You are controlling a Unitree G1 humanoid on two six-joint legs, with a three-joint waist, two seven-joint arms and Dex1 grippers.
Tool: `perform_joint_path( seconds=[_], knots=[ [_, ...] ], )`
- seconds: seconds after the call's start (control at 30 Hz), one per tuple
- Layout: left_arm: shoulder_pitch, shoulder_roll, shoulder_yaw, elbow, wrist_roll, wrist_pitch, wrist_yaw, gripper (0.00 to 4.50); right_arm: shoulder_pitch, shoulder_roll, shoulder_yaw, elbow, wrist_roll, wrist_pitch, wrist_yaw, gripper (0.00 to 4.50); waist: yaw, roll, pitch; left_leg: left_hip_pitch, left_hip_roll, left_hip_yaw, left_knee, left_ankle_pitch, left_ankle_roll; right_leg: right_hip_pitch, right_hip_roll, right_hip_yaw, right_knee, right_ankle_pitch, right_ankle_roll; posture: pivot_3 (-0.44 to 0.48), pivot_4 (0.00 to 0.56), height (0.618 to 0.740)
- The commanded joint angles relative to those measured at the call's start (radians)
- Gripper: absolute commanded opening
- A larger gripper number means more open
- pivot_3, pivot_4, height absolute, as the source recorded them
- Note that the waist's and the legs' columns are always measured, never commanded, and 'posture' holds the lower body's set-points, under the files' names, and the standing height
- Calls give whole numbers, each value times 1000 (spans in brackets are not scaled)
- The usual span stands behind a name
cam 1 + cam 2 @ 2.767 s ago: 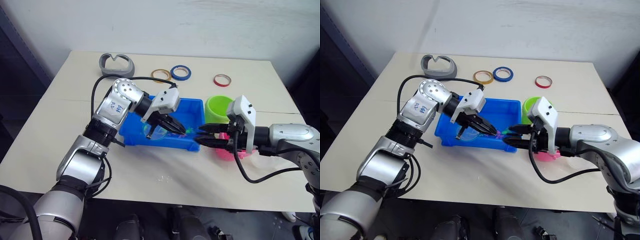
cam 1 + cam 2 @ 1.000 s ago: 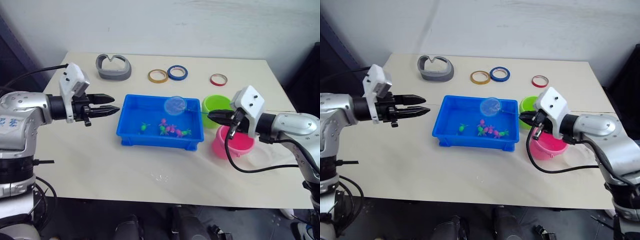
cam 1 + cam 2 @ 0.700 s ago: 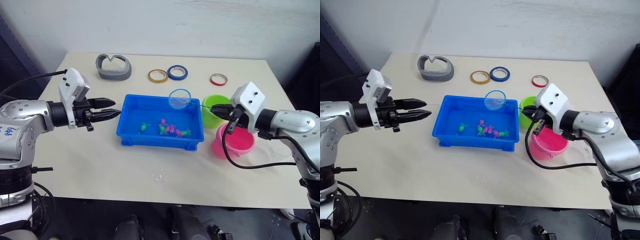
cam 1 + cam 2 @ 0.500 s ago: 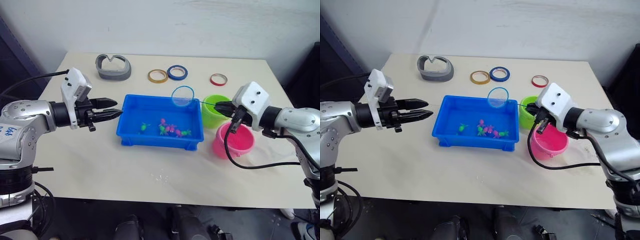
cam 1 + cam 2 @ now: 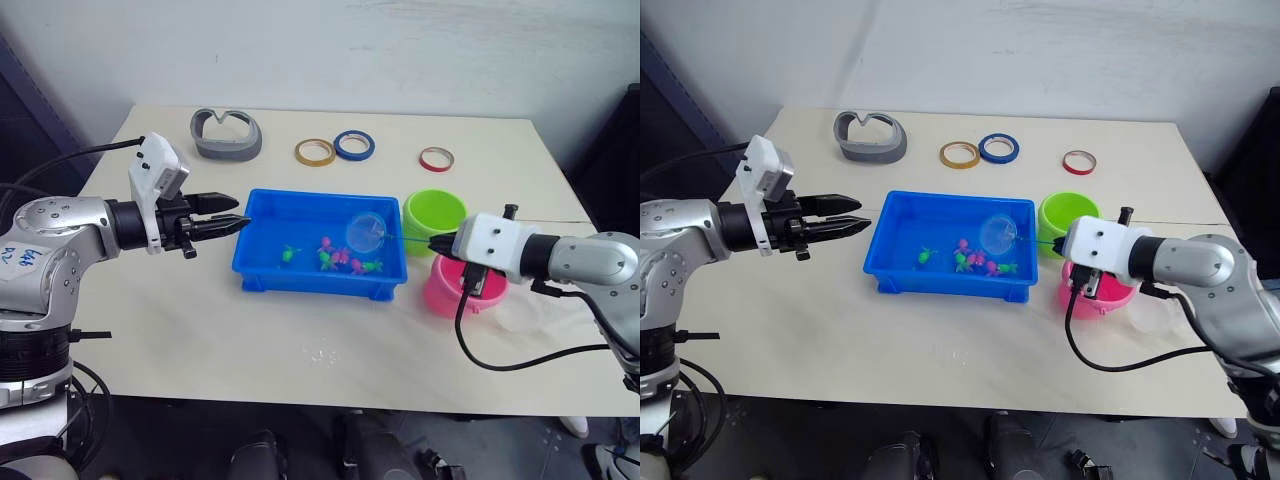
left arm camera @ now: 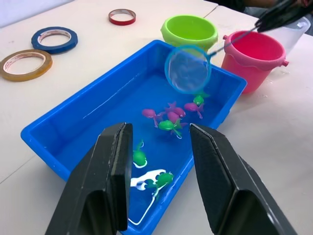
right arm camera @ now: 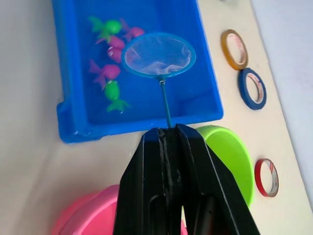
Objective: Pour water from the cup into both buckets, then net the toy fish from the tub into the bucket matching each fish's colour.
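The blue tub (image 5: 310, 283) sits mid-table with several green and pink toy fish (image 5: 340, 258) in its right half. My right gripper (image 5: 437, 242) is shut on the net's thin handle, between the tub and the buckets. The net's light blue hoop (image 5: 365, 232) hangs tilted just over the fish, and its mesh (image 7: 157, 54) looks empty. The green bucket (image 5: 432, 212) stands right of the tub, with the pink bucket (image 5: 450, 290) in front of it. The clear cup (image 5: 1150, 315) stands beside the pink bucket. My left gripper (image 5: 238, 222) is open, level with the tub's left end.
Yellow (image 5: 316, 152), blue (image 5: 355, 145) and red (image 5: 435, 159) tape rings lie along the table's far side. A grey curved object (image 5: 228, 133) sits at the far left. A small wet patch (image 5: 322, 354) marks the table in front of the tub.
The net passed from my left gripper to my right. My left arm drew back out of the tub, then crept toward its left end. The hoop rose, then dropped low over the fish.
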Motion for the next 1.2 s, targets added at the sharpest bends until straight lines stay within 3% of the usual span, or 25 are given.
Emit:
perform_joint_path(
  seconds=[0.03,0.4,0.77,0.9,1.2],
  knots=[
    [-16,6,-1,-15,-17,-14,3,2115,8,-17,1,10,-56,-58,4,0,1,0,0,0,0,0,0,0,0,0,0,0,0,0,0,0,150,738],
    [-12,25,-9,-28,-27,-4,-8,2115,10,-10,31,94,-178,-172,7,0,0,0,0,1,0,0,0,0,0,0,0,0,0,0,0,0,150,738],
    [1,32,-1,-39,-35,-1,-5,2115,40,-5,26,61,-141,-219,92,0,2,0,0,1,0,0,1,0,0,1,0,0,0,0,0,0,150,738],
    [3,30,-3,-40,-37,-4,0,2115,33,14,19,85,-106,-208,109,0,1,0,0,1,0,0,2,0,0,1,0,0,1,0,0,0,150,738],
    [-5,37,-17,-34,-39,-25,-27,2115,2,97,-37,109,6,38,75,0,1,0,0,1,0,0,3,0,0,1,0,0,2,0,0,0,150,738]
  ],
)
